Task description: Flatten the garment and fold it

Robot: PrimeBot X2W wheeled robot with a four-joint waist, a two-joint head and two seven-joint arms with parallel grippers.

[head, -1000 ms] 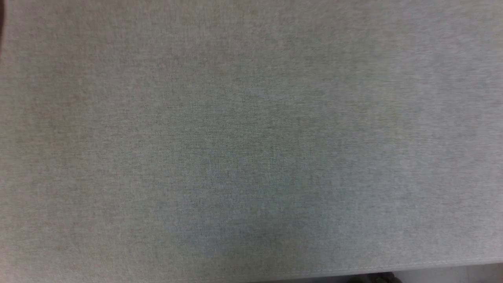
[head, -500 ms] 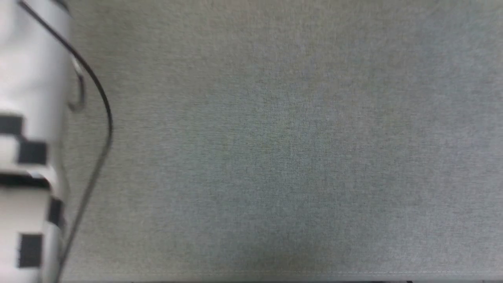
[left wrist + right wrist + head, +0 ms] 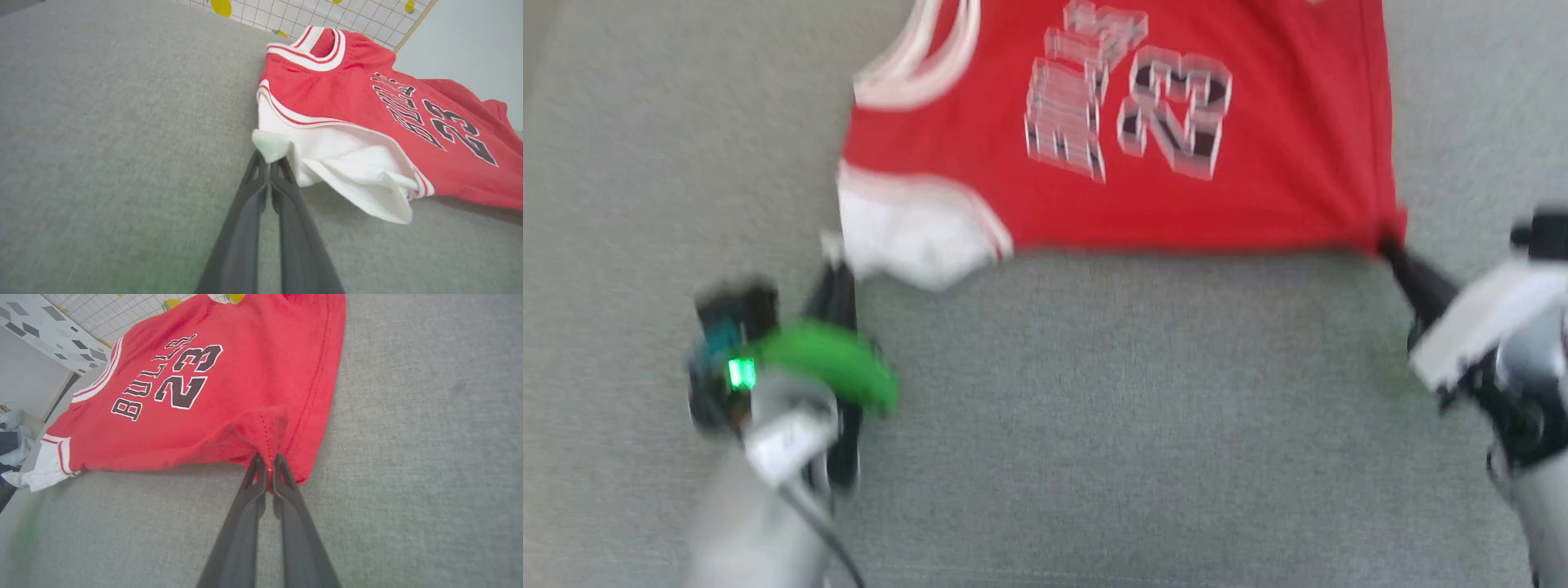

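The red garment [image 3: 1111,139] with dark white-outlined letters and numbers lies on the grey cloth surface [image 3: 1094,408], stretched between my two grippers. My left gripper [image 3: 832,260] is shut on the edge of its white sleeve [image 3: 271,147]; its fingertips meet in the left wrist view [image 3: 269,163]. At the other side, my right gripper [image 3: 1390,245] is shut on the red hem corner [image 3: 269,428], pinched at the fingertips in the right wrist view [image 3: 267,463]. The near edge of the garment is lifted slightly off the surface. Its far part runs out of the head view's top.
A white grid panel [image 3: 347,16] with yellow spots stands behind the surface. Off the left side in the right wrist view lie pale and dark clothes [image 3: 10,437]. Grey cloth surface extends widely in front of the garment.
The head view has shifted strongly. Earlier it held bare grey surface, then a pale forearm at the left; now the garment and both grippers are in it.
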